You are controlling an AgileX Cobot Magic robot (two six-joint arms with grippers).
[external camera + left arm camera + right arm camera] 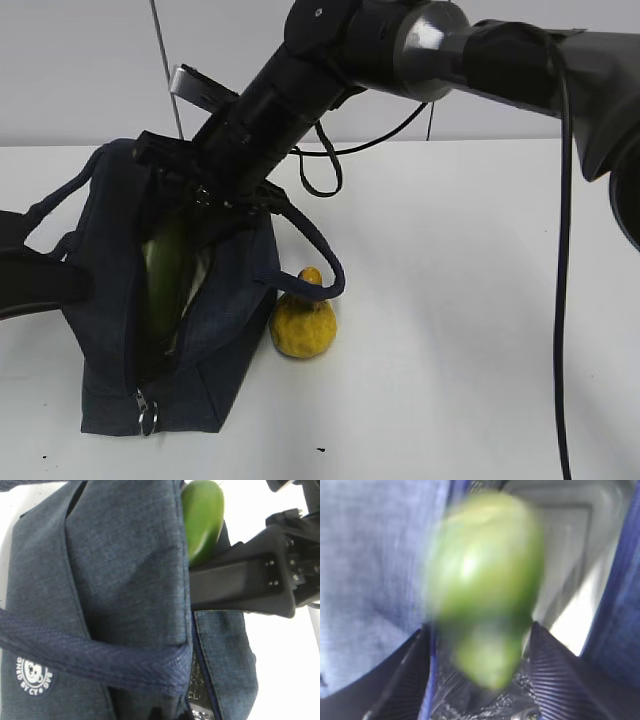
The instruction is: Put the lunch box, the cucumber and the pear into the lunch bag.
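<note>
At far left, the left gripper is shut. Centre-left, the lunch bag [110, 300], soft and yielding, stands unzipped; the cucumber [165, 270], stiff and probably slick, stands inside between the spread fingers of the right gripper [205, 195]. Just beside the bag sits the pear [302, 322], bruisable; best held around its broad belly.

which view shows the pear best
The exterior view: the pear sits whole and sharp on the table beside the lunch bag. Neither wrist view shows it; they show the bag and the cucumber.
</note>
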